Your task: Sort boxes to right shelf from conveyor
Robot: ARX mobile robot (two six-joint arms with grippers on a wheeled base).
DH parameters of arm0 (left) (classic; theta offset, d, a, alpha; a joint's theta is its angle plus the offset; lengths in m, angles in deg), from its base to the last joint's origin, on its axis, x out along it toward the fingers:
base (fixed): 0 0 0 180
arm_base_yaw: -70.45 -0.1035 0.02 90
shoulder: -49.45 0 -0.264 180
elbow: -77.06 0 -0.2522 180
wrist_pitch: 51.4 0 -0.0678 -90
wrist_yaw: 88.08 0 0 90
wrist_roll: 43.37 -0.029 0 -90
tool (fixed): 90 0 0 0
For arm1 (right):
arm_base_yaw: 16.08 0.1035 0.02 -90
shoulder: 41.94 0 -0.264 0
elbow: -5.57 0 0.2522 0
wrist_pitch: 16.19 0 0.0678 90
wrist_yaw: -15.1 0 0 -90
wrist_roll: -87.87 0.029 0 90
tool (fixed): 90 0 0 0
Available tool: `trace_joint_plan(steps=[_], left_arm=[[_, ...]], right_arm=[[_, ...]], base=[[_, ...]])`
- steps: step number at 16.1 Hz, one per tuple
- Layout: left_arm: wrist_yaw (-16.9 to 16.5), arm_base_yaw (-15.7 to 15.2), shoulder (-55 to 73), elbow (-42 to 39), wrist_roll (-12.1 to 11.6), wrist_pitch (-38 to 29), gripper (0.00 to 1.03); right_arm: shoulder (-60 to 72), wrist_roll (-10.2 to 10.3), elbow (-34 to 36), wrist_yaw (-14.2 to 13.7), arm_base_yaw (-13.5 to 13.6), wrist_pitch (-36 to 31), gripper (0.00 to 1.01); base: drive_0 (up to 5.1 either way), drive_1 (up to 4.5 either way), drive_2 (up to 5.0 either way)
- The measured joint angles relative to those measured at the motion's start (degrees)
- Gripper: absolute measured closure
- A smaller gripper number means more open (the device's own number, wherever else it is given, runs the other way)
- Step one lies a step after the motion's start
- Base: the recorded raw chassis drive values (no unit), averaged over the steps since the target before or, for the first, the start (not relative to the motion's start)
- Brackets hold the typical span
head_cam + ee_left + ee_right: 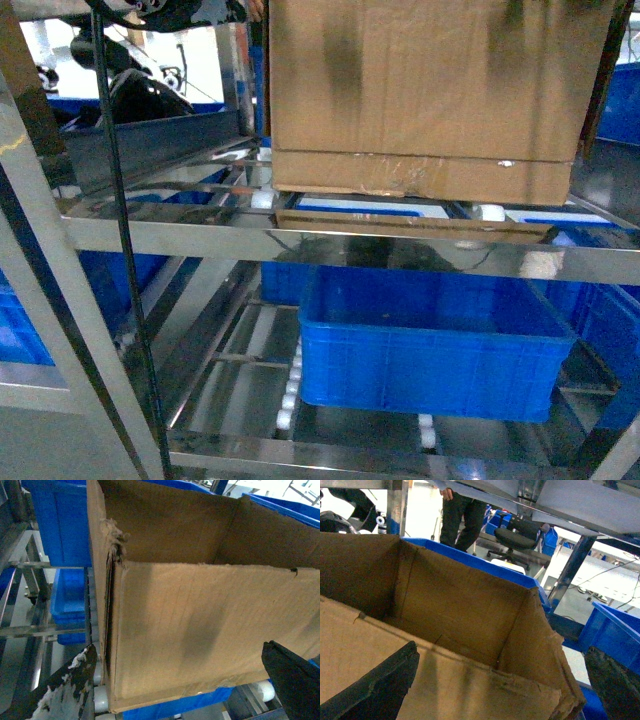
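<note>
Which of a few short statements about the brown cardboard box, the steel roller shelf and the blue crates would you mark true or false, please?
1. The brown corrugated cardboard box rests on the upper tier of the shiny stainless-steel roller shelf. True.
2. The box is closed with flaps. False: its top is open, the rim ragged.
3. A blue plastic crate sits on the tier below. True.
4. The box lies on its side. False: it stands upright.

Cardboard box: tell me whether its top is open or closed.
Open. The box has no flaps over its top; both wrist views look past a ragged torn rim onto its bare inner walls. Its floor is not visible.
</note>
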Motion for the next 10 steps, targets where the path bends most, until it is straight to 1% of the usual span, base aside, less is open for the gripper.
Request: trace_joint_plan(steps=[2,3,4,5,6,7,8,9,10], left_arm=[[-0.17,-0.20,-2.60,-3.96,-0.17,-2.14,0.05],[0.07,-0.37,-5.35,-6.95,-0.17,-3.89,0.05],[0.07,-0.42,-9.09,-10.88,-0.26,-4.68,0.05],[0.13,-0.04,-13.86,-15.58,-0.90,-5.88,0.05],[-0.15,-0.04,-19.17,-20.02,-2.01,-4.96,0.05],[-0.42,-0.17,-25.46,-24.76,-2.36,-3.15,0.05],[1.09,-0.28,-31.15,-29.11,-3.69,0.61,0.05],[2.84,-0.92,-35.39,-32.02,-4.07,4.61,0.05],[2.12,-2.21,-38.01,-33.68,-3.04,6.60,0.05]], right_arm=[[-2.93,-0.33,5.09,0.42,0.07,-3.13,0.03],[-6.27,-0.33,8.44,1.25,0.50,-4.63,0.03],[-9.29,-0.20,11.30,1.57,0.94,-6.21,0.03],[-13.81,0.26,14.93,1.90,1.60,-5.95,0.03],[-18.21,1.88,17.59,2.73,1.60,-2.73,0.03],[-23.10,4.09,20.35,2.99,1.03,1.22,0.03],[-28.13,5.35,23.26,3.65,-0.20,5.64,0.03],[-32.13,5.64,25.49,3.34,-1.29,8.83,0.03],[-34.03,5.68,25.97,3.34,-2.01,10.16,0.03]], base=[[0.0,0.00,0.0],[0.0,0.00,0.0],[0.0,0.00,0.0],[0.0,0.00,0.0],[0.0,0.00,0.0],[0.0,0.00,0.0],[0.0,0.00,0.0],[0.0,0.00,0.0],[0.0,0.00,0.0]])
